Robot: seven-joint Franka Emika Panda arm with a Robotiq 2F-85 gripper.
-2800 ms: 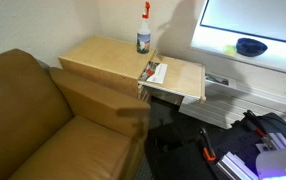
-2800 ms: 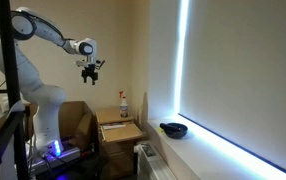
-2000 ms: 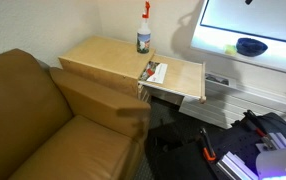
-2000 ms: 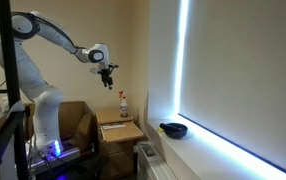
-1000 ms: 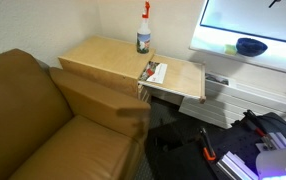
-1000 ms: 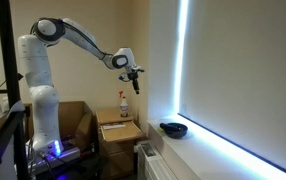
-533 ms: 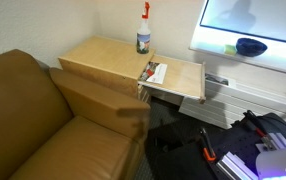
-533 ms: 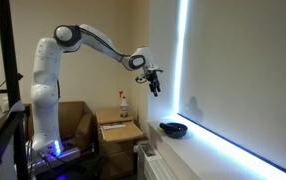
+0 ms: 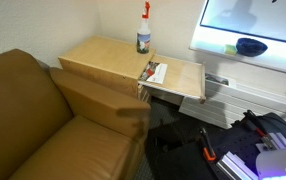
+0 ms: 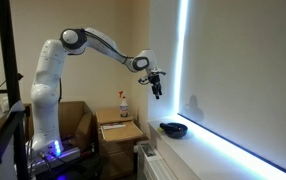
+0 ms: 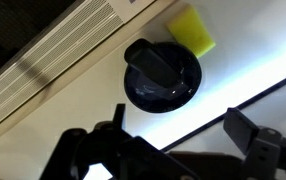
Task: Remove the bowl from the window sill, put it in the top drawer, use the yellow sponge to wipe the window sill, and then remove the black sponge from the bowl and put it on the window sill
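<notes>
The dark blue bowl (image 9: 250, 46) sits on the white window sill (image 9: 275, 57), and shows in both exterior views (image 10: 173, 128). In the wrist view the bowl (image 11: 161, 75) holds the black sponge (image 11: 153, 62). The yellow sponge (image 11: 192, 32) (image 9: 230, 49) lies on the sill right beside the bowl. My gripper (image 10: 156, 86) hangs in the air above and to one side of the bowl, well clear of it. Its jaws (image 11: 181, 125) stand open and empty. The top drawer (image 9: 183, 82) of the wooden cabinet is pulled out.
A spray bottle (image 9: 143, 30) stands on the cabinet top (image 9: 98, 55). Small light items (image 9: 156, 72) lie at the drawer's cabinet end. A brown sofa (image 9: 43, 120) fills the near side. A slatted radiator grille (image 11: 43, 65) runs along below the sill. Cables and tools (image 9: 253, 140) lie on the black stand at my base.
My arm has reached out from near its base toward the window. The gripper has travelled across to hover above the bowl, staying open. The bowl and sponges have not moved.
</notes>
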